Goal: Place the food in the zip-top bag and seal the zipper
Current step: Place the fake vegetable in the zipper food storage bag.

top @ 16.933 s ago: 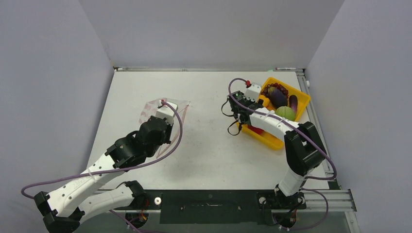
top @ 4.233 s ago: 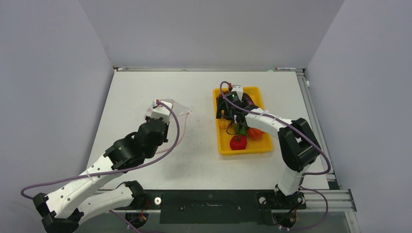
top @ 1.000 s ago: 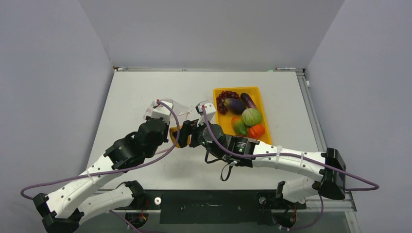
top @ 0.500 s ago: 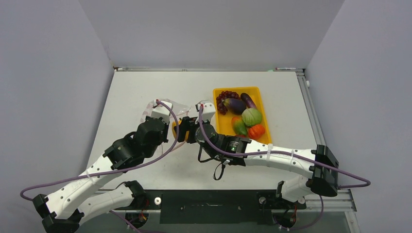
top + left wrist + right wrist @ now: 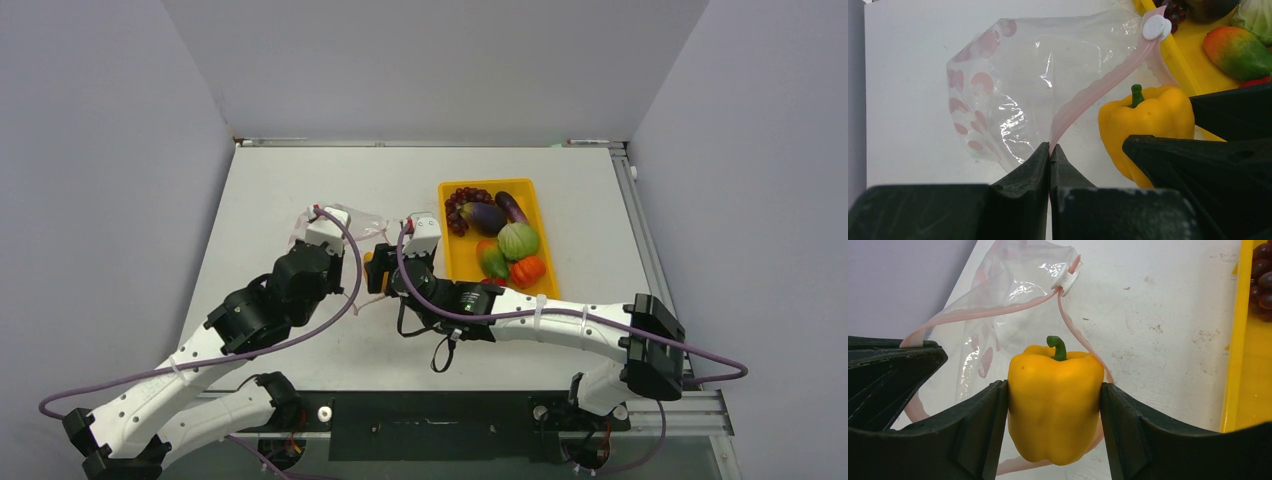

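Note:
The clear zip-top bag (image 5: 1013, 75) with pink dots lies on the white table, its mouth lifted. My left gripper (image 5: 1050, 147) is shut on the pink zipper (image 5: 1098, 90), whose white slider (image 5: 1156, 26) sits at the far end. A yellow toy pepper (image 5: 1055, 400), stem up, is held in my right gripper (image 5: 1054, 405), which is shut on it just in front of the bag's mouth (image 5: 1008, 295). From above, the pepper (image 5: 368, 262) hangs beside the bag (image 5: 365, 222). The remaining food lies in the tray: grapes (image 5: 465, 196), an eggplant (image 5: 485, 216), a green round fruit (image 5: 518, 240) and an orange-red piece (image 5: 527, 270).
The yellow tray (image 5: 462, 262) stands right of the bag, close behind my right wrist. Both arms meet near the table's middle, almost touching. Grey walls close in the table on three sides.
My right gripper has carried the pepper far to the left and nearer, up to the bag's mouth. The left arm has shifted slightly with the zipper still pinched.

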`<state>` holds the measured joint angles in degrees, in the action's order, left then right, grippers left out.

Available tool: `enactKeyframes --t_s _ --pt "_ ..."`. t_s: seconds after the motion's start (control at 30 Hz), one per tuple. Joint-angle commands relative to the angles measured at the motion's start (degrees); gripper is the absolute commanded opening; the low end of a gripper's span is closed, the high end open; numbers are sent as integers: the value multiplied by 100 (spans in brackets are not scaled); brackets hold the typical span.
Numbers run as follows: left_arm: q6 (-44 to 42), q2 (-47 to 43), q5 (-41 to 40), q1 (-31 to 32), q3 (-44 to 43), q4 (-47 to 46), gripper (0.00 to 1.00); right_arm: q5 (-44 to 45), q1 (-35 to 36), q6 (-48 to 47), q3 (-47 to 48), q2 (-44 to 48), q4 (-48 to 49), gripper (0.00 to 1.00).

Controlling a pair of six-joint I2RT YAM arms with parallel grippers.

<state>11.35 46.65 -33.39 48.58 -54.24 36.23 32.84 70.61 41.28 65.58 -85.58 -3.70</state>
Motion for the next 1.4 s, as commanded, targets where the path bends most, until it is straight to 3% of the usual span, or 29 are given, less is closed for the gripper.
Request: enactKeyframes --t_s 0.0,0.23,0.33,0.83,1.17,1.37 --pt "7 -61 76 -41 -40 -332 0 267 40 120 139 -108 37 57" --pt "-2 -34 75 -41 -43 -320 0 274 44 126 121 -113 26 77" --pt "-2 -25 67 -41 -39 -320 0 228 49 101 98 -64 26 81" --pt "-2 54 66 -67 -42 -310 0 197 49 -82 -238 812 -93 84" --pt "-2 63 69 -73 -40 -313 0 1085 -36 -407 -503 1646 -693 84" --pt "-2 54 100 -75 -41 -312 0 1144 -325 -562 -543 1895 -1161 85"
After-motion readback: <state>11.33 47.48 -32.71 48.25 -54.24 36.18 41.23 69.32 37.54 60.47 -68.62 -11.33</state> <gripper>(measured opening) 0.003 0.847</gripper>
